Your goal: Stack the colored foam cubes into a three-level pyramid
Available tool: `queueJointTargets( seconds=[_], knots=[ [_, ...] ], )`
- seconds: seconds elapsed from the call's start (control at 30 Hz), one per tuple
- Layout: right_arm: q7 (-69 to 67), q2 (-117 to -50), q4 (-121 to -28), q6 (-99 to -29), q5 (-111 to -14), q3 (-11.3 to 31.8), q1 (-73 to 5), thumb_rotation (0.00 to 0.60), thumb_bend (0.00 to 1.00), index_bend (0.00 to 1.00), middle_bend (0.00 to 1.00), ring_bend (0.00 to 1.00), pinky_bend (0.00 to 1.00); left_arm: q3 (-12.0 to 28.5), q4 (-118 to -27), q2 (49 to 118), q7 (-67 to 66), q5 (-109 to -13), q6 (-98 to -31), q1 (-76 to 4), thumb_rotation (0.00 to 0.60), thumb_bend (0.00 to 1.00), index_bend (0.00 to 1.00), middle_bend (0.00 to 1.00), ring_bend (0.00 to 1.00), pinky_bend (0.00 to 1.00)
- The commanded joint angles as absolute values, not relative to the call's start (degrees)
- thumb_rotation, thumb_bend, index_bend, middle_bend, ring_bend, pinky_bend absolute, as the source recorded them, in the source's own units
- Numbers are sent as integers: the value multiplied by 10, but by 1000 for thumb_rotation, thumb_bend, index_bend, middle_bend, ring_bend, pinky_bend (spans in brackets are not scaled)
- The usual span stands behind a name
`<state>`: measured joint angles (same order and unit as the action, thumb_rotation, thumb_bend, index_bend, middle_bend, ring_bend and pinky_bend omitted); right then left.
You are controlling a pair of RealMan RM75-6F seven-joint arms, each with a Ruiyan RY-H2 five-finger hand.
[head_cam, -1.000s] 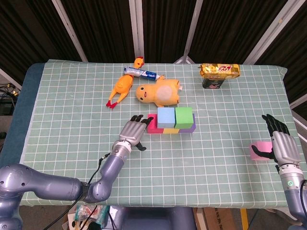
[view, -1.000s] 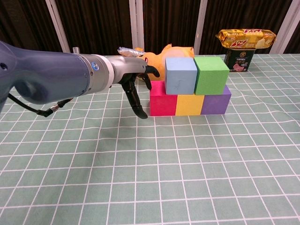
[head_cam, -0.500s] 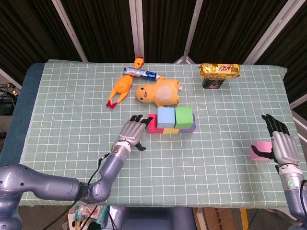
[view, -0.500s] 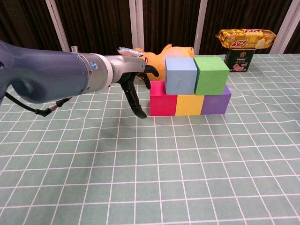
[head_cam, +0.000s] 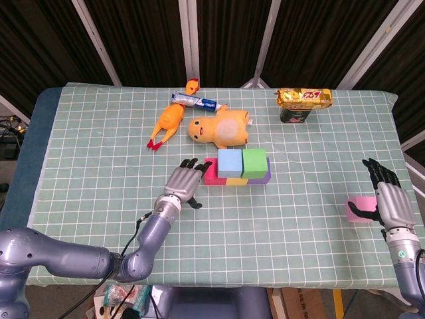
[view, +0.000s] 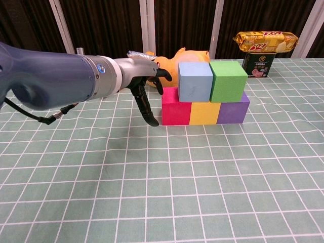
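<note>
2 levels built mid-table: red/yellow/purple foam cube row (view: 204, 111), blue (view: 195, 81) + green (view: 228, 80) cubes on top | left hand (head_cam: 184, 184) spread, empty, beside red end | right hand (head_cam: 390, 203) spread, empty, beside pink foam cube (head_cam: 359, 209) nr right edge | next (est.): grasp pink, cap stack.

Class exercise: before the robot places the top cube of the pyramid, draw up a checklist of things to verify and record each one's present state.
1. Bottom row of magenta foam cube, yellow foam cube and purple foam cube sits flush: ok.
2. Second level, light blue foam cube beside green foam cube, in place: ok.
3. Tops of second level free: ok.
4. Left hand clear of the stack: cannot tell; its fingers are close to the magenta cube.
5. Right hand holding the pink foam cube: not ok; it is beside it.
</note>
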<state>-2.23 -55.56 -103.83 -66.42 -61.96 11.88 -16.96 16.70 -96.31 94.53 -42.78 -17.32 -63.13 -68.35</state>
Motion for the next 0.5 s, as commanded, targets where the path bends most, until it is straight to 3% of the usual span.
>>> queueJointTargets(
  seconds=[0.03, 0.5],
  knots=[
    [-22, -556, -1038, -664, -620, 118, -170, 600, 298, 0, 0, 0, 0, 168, -961, 947, -428, -173, -632, -684, 600, 160, 4, 156, 18, 43],
    [-23, -555, -1039, -664, -620, 119, -170, 600, 298, 0, 0, 0, 0, 172, -949, 957, -430, -169, -629, -689, 600, 159, 4, 156, 18, 43]
  ],
)
